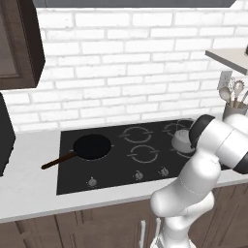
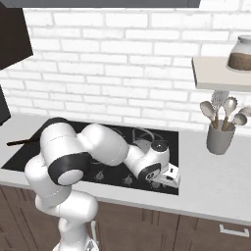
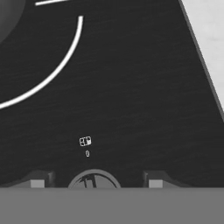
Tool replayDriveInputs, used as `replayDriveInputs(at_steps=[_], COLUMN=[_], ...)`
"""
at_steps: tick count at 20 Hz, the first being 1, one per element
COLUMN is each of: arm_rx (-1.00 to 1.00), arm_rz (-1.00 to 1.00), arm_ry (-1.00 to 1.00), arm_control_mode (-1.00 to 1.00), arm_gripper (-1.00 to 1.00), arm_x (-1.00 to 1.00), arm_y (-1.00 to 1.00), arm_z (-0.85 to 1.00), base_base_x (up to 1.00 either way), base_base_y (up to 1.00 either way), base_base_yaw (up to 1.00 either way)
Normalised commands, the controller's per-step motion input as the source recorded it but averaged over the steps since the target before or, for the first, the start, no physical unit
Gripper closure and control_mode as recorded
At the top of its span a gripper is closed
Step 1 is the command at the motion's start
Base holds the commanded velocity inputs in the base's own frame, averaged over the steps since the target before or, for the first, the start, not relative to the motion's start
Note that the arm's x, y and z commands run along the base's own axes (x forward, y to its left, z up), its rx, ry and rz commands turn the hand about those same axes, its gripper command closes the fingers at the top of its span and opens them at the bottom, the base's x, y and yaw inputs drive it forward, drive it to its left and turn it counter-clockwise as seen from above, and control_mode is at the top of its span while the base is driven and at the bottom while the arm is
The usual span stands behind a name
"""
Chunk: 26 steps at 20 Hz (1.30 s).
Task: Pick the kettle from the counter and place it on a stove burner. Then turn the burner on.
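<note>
The small white-grey kettle [image 1: 182, 140] stands upright on the right-hand stove burner [image 1: 180, 153] of the black cooktop, partly hidden behind my arm; a sliver of it [image 2: 140, 143] and its wire handle show past my wrist. My gripper [image 2: 164, 183] points down at the cooktop's front right corner. In the hand view its fingertips [image 3: 37, 183] stand apart on either side of a small round knob [image 3: 93, 179], clear of it on both sides. The gripper [image 3: 96, 183] is open and holds nothing. Part of a burner ring [image 3: 65, 61] curves above, and the pale counter [image 3: 210, 26] is at the upper right.
A black frying pan [image 1: 92, 146] sits on the left burner, handle pointing left. More knobs [image 1: 139, 175] line the cooktop's front edge. A grey utensil holder [image 2: 219, 138] with spoons stands on the counter to the right, under a shelf [image 2: 215, 73] carrying a jar [image 2: 240, 54].
</note>
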Motion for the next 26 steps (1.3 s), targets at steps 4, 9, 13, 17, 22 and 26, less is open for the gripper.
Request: replayDriveInputs(at_steps=[4, 9, 13, 17, 22, 26], arm_rx=[-0.02, -0.01, -0.01, 0.0, 0.0, 0.0], arm_rz=[0.0, 0.02, 0.01, 0.0, 0.01, 0.15], arm_ry=[0.0, 0.0, 0.0, 0.0, 0.0, 0.0], arm_control_mode=[-1.0, -1.0, -1.0, -1.0, -1.0, -1.0], arm_gripper=[1.0, 1.0, 1.0, 1.0, 1.0, 1.0], arm_x=[-0.04, -0.19, -0.12, -0.01, -0.01, -0.25], arm_y=[0.0, 0.0, 0.0, 0.0, 0.0, 0.12], arm_z=[-0.27, -0.23, -0.18, -0.04, -0.04, -0.17], base_base_x=[0.0, 0.0, 0.0, 0.0, 0.0, 0.0], base_base_y=[0.0, 0.0, 0.0, 0.0, 0.0, 0.0], base_base_yaw=[0.0, 0.0, 0.0, 0.0, 0.0, 0.0])
